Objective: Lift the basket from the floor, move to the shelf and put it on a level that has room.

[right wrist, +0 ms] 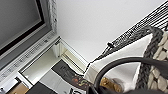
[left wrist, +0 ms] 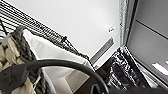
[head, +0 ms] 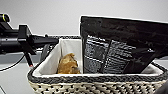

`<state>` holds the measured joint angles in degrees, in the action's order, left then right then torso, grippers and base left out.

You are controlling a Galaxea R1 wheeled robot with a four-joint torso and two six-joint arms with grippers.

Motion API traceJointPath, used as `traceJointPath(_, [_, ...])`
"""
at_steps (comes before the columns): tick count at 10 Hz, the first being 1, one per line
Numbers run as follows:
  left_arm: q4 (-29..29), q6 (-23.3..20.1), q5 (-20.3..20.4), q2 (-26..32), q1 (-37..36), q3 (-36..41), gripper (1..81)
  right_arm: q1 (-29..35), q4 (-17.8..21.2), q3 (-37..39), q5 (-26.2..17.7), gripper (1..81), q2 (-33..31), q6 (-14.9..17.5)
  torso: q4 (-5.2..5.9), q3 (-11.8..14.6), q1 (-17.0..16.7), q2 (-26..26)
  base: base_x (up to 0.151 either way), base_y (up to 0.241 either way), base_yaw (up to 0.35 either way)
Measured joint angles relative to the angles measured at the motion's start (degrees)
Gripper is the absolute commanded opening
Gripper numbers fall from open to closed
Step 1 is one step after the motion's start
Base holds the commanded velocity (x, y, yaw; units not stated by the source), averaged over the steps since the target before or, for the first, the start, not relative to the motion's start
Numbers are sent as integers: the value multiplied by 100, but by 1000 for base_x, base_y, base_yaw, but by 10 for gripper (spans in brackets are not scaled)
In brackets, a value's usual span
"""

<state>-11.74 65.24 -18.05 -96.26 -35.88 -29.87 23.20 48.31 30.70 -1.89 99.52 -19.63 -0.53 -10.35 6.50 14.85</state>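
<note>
Placing step by my read: basket (head: pixel 97 77) raised high, filling the head view, black wire level (left wrist: pixel 17 18) right beside its rim in wrist views, both grippers closed on it; next needs lowering flat onto the tier.

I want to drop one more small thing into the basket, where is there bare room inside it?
Free: the white lining floor of the basket left of the brown lump. Crowded: the right half, where the tall black package leans.

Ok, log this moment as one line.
basket: raised, near shelf top tier | inside: dark bag, brown item | left arm: beside basket
</note>
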Motion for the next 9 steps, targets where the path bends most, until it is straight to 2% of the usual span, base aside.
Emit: traceJointPath(9, [-678,63,-322,-873,-911,-1095,10,1172,761,1186,-645,10,814,-40,0,-2,0,0,0,0,0])
